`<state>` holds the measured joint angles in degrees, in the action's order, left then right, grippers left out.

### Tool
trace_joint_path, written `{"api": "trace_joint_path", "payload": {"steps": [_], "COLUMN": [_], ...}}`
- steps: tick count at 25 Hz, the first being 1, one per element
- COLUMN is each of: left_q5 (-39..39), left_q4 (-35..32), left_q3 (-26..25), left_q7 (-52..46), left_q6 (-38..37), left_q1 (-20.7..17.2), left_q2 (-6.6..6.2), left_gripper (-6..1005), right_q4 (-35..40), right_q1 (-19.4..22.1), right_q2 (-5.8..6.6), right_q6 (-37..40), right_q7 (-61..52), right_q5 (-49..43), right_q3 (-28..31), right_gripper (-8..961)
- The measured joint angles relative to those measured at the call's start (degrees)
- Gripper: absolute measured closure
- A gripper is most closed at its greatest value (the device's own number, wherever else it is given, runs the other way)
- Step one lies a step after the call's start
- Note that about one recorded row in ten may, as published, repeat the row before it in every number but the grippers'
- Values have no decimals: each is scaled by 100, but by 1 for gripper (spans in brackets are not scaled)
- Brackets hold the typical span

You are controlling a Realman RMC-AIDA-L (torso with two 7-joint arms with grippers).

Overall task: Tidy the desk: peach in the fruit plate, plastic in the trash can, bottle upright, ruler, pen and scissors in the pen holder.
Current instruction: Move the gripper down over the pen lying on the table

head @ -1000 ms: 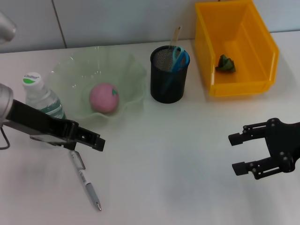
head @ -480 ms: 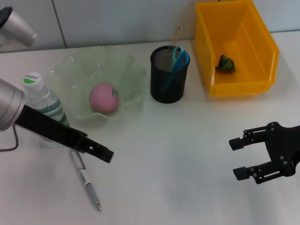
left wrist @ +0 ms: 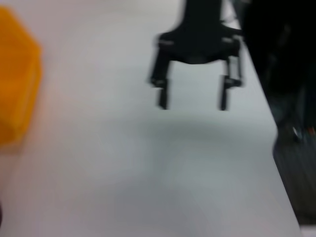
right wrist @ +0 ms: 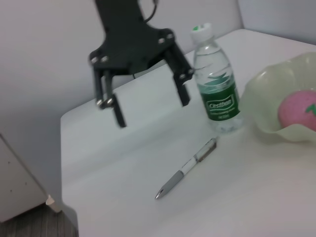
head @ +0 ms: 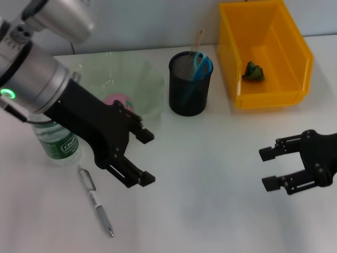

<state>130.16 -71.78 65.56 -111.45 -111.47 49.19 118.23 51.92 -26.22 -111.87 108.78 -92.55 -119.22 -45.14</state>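
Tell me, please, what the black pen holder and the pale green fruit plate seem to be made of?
The black pen holder looks like matte metal mesh: a fine grid shows on its inner wall. The pale green fruit plate seems translucent glass or clear plastic, wavy-rimmed and glossy; the table shows faintly through it, so which of the two stays open.

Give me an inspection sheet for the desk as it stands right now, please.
Surface: white desk, nothing spilled.
Peach: peach in the fruit plate.
Plastic: green scrap inside the yellow trash can.
Bottle: bottle upright beside the plate.
Pen holder: pen holder holds the scissors and ruler.
Pen: pen lying flat on the desk, outside the holder.
Clutter: nothing seen.
Left end effector: open, empty, above the desk beside the pen.
Right end effector: open, empty, on the robot's right side.
Cables: nothing clear.
Surroundings: pale wall behind the desk.
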Motion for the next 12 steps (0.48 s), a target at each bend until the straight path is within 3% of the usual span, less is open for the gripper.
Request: {"api": "trace_joint_path", "payload": {"steps": [5,12], "left_q5": [89,659], "left_q4": [-288,-951], "left_q3": [565,1505], "left_q7": [931,1750], "left_q6": [-187,-124], "left_q1": [241,116], "left_q2": [22,53], "left_gripper": [138,139], "right_q4": [48,14], "right_q1": [-111,-318], "right_q2": [22,110], "right_q6": [-8,-4], "right_q7": [-369,-840], "right_q5": [-68,-129], "right_q3": [39,36], "right_gripper": [187,187]}}
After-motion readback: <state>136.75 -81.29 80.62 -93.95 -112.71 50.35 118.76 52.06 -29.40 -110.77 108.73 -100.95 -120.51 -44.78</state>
